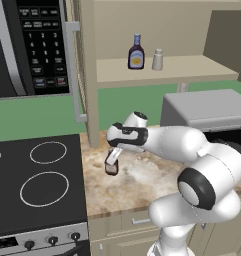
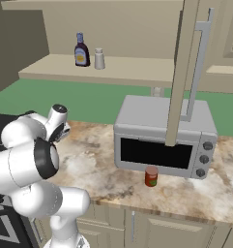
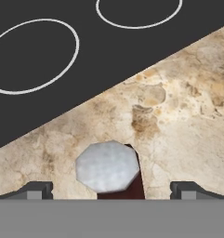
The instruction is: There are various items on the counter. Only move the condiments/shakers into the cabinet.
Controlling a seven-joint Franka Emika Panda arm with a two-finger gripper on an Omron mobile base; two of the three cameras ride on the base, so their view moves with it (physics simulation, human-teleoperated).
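Note:
The slim brown-red bottle (image 3: 132, 183) with a grey octagonal cap (image 3: 107, 166) stands upright on the speckled counter (image 3: 187, 93), close to the stovetop edge. My gripper (image 3: 111, 190) hangs right over it, open, one fingertip (image 3: 36, 190) well off to each side of the cap, not touching. From the left base view the gripper (image 1: 113, 157) is just above the bottle (image 1: 111, 169). The dark bottle with blue cap and yellow label (image 1: 136, 53) and the grey-white shaker (image 1: 157, 60) stand side by side on the cabinet shelf (image 1: 202, 67).
The black stovetop (image 1: 37, 185) borders the counter on the left. A grey microwave (image 2: 164, 140) sits on the counter to the right, with a small red can (image 2: 151, 176) in front of it. An open cabinet door (image 2: 183, 72) hangs over the microwave.

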